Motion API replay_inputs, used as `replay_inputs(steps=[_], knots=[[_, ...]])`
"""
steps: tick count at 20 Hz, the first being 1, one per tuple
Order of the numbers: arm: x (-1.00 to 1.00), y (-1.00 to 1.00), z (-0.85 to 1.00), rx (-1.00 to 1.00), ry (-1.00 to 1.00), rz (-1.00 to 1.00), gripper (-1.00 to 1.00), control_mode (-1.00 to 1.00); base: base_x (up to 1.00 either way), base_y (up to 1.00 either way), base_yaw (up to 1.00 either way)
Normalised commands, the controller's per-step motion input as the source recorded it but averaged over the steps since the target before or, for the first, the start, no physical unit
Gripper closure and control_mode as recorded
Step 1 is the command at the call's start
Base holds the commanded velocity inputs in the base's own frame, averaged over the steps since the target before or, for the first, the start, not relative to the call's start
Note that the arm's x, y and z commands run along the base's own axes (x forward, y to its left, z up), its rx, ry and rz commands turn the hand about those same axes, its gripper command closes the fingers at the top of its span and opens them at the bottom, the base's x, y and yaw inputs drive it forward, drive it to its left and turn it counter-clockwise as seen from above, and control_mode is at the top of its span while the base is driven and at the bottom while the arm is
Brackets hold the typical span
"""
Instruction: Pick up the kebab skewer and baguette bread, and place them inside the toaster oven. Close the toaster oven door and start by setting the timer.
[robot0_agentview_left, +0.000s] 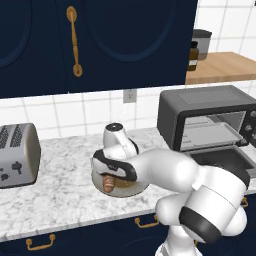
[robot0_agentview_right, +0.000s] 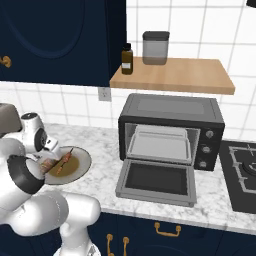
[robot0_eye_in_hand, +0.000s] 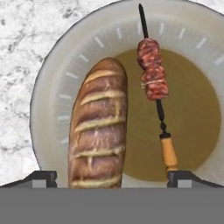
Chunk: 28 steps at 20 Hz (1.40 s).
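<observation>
The toaster oven (robot0_agentview_right: 171, 132) stands on the desk (robot0_agentview_right: 105, 170) right of the plate (robot0_eye_in_hand: 48, 92), its door (robot0_agentview_right: 157, 182) down. On the plate lie the baguette bread (robot0_eye_in_hand: 98, 131) and kebab skewer (robot0_eye_in_hand: 153, 83). Above, the tool (robot0_eye_in_hand: 112, 177) gapes wide, empty.

Baguette bread (robot0_agentview_left: 108, 183) lies on plate (robot0_agentview_left: 131, 190), toaster oven door (robot0_agentview_left: 223, 161) open

- No readable text, brand, number or sign appears in any of the views.
- The toaster oven (robot0_agentview_right: 171, 131) carries knobs on its right side — no legible markings show around them.
- The dark bottle (robot0_agentview_right: 127, 59) on the wooden shelf (robot0_agentview_right: 175, 75) has a pale label — too small to read.
- The plate (robot0_eye_in_hand: 57, 87) rim bears only plain pale tick marks, not characters.
</observation>
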Motion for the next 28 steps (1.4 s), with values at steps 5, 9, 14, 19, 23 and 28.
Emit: replay_inputs(steps=[5,9,14,19,23,28], knots=[[0.11,0.03,-0.44,0.0,0.0,0.0,-1.0,-1.0,0.0,0.0,0.0],[0.13,0.02,-0.24,0.0,0.0,0.0,-1.0,-1.0,0.0,0.0,0.0],[0.09,0.1,-0.13,0.0,0.0,-0.01,-1.0,-1.0,0.0,0.0,0.0],[0.02,0.11,-0.16,0.0,0.0,-0.01,-1.0,-1.0,0.0,0.0,0.0],[0.01,0.05,-0.1,0.0,0.0,0.0,1.0,-1.0,0.0,0.0,0.0],[-0.02,0.0,0.04,0.0,0.0,0.0,1.0,-1.0,0.0,0.0,0.0]])
